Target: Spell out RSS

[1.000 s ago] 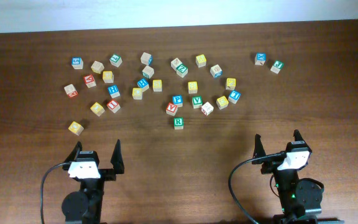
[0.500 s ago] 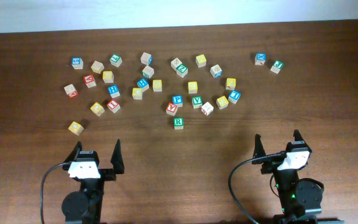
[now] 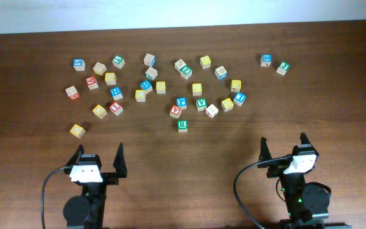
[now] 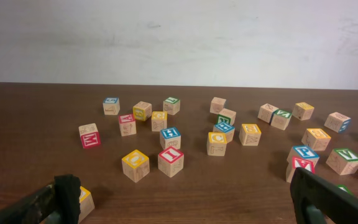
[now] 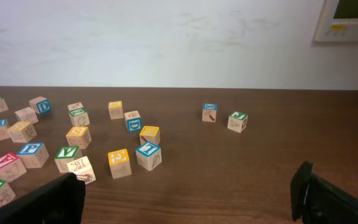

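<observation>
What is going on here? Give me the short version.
Nothing is being handled right now. The left gripper and the right gripper both sit open and empty at the near edge of the table. The letter blocks lie scattered across the far half, in no order, so no word is spelled yet. A yellow block lies closest to the arms, a little apart from the rest.

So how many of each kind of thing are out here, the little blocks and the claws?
Blocks: 30
Claws: 2 (left claw, right claw)
Total: 32
</observation>
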